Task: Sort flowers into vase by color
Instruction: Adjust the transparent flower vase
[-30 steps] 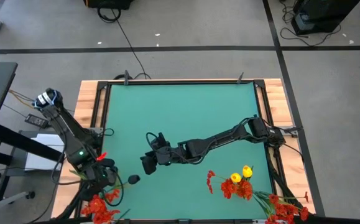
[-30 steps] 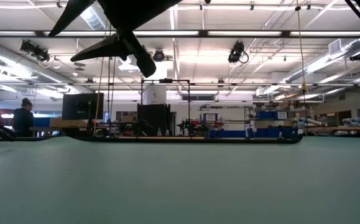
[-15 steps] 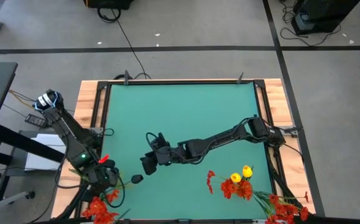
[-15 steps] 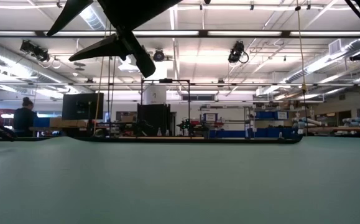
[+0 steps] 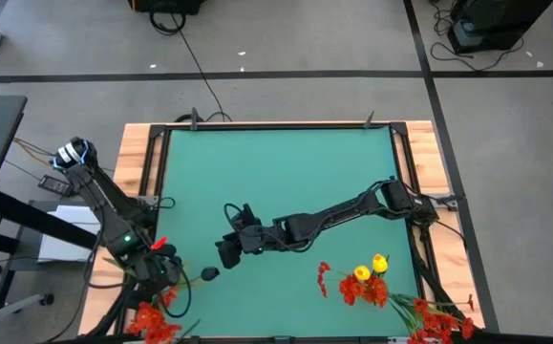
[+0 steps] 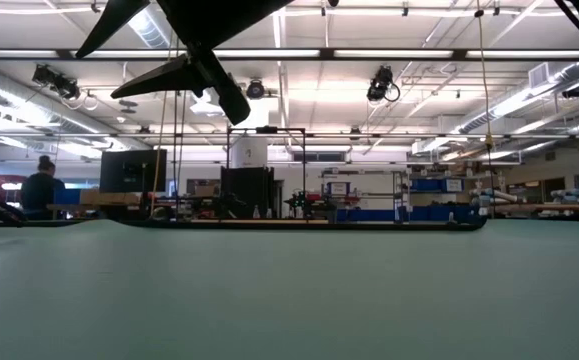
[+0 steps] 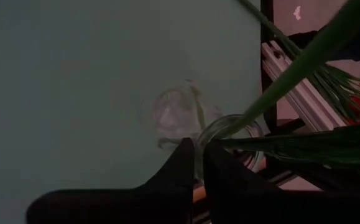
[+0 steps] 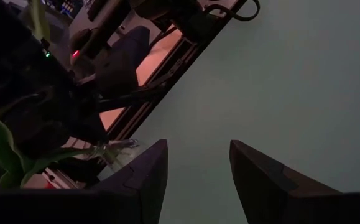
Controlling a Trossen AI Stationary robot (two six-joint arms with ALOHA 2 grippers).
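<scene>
Where the left gripper hangs over the mat's near-left corner, its fingers are pressed together on a green stalk. In the left wrist view that stalk runs as a long slanted line from the fingertips out past the table's edge, its lower end at the rim of a clear glass vase. The vase stands on the green mat, just beside the black frame rail. Red flowers show in the high view just beside the left gripper at the table's near-left edge, blooms toward the camera side.

A second bunch, red with two yellow heads, lies on the mat near the right front, well apart from the first; its stalks trail toward the near-right corner, where more red blooms lie at the edge.

The right gripper hovers over the middle of the mat with its fingers spread and nothing between them. A small dark flower head sits between the two grippers.

In the low view a person sits far back in the room, left of the arm overhead. No writing can be read.
</scene>
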